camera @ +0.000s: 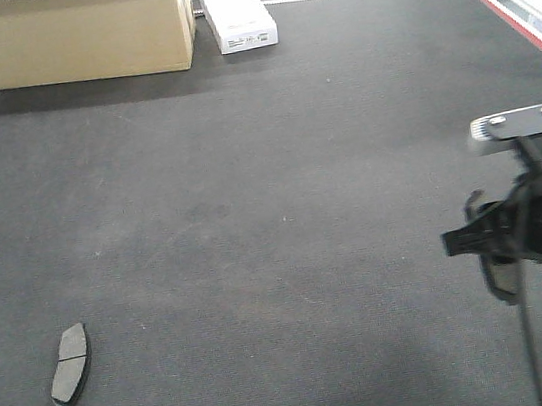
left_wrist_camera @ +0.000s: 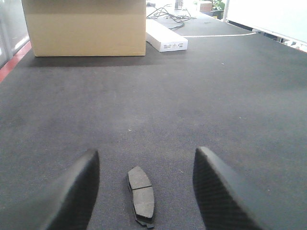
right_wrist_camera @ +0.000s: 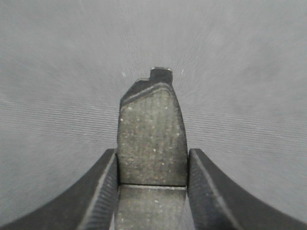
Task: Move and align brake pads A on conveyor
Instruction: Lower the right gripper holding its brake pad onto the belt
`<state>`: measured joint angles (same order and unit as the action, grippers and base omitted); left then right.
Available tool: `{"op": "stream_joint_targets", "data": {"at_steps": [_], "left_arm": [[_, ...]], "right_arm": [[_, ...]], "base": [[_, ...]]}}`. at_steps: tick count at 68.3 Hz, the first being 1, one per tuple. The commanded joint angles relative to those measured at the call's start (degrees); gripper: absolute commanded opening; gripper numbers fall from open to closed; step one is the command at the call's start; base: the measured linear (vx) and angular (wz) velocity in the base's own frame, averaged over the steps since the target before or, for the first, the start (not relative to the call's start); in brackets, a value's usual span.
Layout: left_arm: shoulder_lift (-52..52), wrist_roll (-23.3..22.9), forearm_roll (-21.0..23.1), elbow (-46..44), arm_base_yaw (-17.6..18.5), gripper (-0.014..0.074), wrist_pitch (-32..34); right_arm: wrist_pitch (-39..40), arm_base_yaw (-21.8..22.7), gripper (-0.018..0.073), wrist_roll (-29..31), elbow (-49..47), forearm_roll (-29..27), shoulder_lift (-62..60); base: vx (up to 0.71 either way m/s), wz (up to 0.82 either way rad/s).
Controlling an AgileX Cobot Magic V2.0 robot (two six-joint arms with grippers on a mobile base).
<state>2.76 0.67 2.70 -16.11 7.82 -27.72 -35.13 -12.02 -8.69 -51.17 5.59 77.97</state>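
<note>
left fingers [left_wrist_camera: 72,191]: spread apart, gripping nothing | right fingers [right_wrist_camera: 98,191]: clamped on first brake pad [right_wrist_camera: 152,139], over the conveyor [camera: 272,213], near right | second brake pad [camera: 70,368]: flat on the belt, near left, in line between the left fingers | far left: cardboard box [camera: 81,33], white box [camera: 236,11] beside it

conveyor [camera: 265,163]: wide charcoal belt, matte and finely textured, with red strips along both edges.
loose pad [camera: 70,368]: small, dark grey, curved oblong with a thin groove across its middle. It lies flat on the conveyor's near left part, its length running roughly up the conveyor.
held pad [right_wrist_camera: 152,129]: speckled grey face up, notched tab at its far end, clamped between the right gripper's [right_wrist_camera: 152,155] fingers over the conveyor.
</note>
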Motion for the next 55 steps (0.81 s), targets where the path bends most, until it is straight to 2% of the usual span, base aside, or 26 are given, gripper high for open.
{"op": "stream_joint_targets", "data": {"at_steps": [1,30,55], "left_arm": [[0.8,0.0,0.5,-1.3,0.3,0.0407,4.4],[0.8,0.0,0.5,-1.3,0.3,0.0407,4.4],[0.8,0.0,0.5,-1.3,0.3,0.0407,4.4]], "right_arm": [[2.0,0.0,0.0006,0.5,-4.9,0.3,5.3],[-6.1,0.0,0.0017,3.0,-16.2,-0.7,22.0],[-8.0,0.0,0.0076,3.0,-17.4,-0.7,26.6]], "base": [[0.0,0.0],[0.0,0.0],[0.0,0.0]]}}
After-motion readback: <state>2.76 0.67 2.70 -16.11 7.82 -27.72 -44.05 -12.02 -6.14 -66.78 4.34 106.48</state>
